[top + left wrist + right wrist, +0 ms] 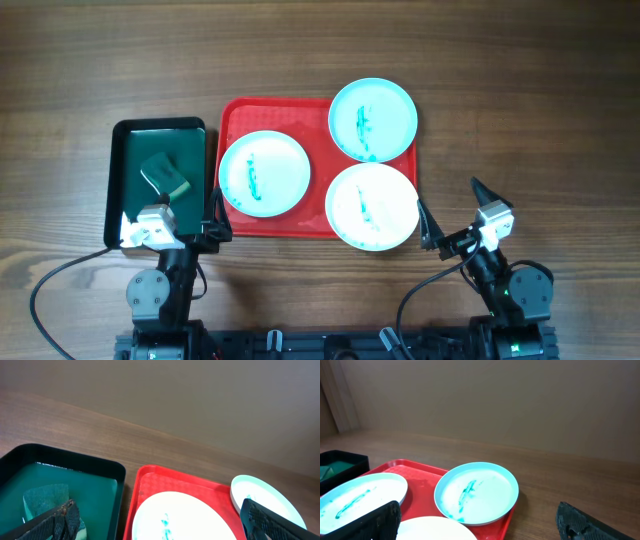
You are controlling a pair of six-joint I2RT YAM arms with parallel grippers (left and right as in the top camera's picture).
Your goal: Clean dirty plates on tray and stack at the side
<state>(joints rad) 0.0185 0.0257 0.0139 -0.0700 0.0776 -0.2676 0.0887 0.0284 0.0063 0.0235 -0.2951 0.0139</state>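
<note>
At centre of the surface (520,70) lies the red tray (272,116), long side running left to right. Three plates are on or partly on it, all lying flat, each with a teal smear at centre.

- The left plate (264,173) sits on the tray's left half, its edge at the left rim.
- The rear plate (373,120) rests on the tray's right rear corner and overhangs the rim.
- The near plate (372,206) rests on the right front corner and also overhangs the rim. Whether it touches the rear plate cannot be told.

Just left of the red tray stands a green tray (135,160) with a black rim, holding a green sponge (165,176).

The left pincer (170,212) hangs over the near end of the green tray. Its jaws are spread wide with nothing between them, and one finger is above the gap between the two trays.

The right pincer (450,200) is on the right side of the surface, just beside the near plate. Its jaws are also spread wide and hold nothing. Its inner finger is at that plate's edge, but well above it, not touching.
</note>
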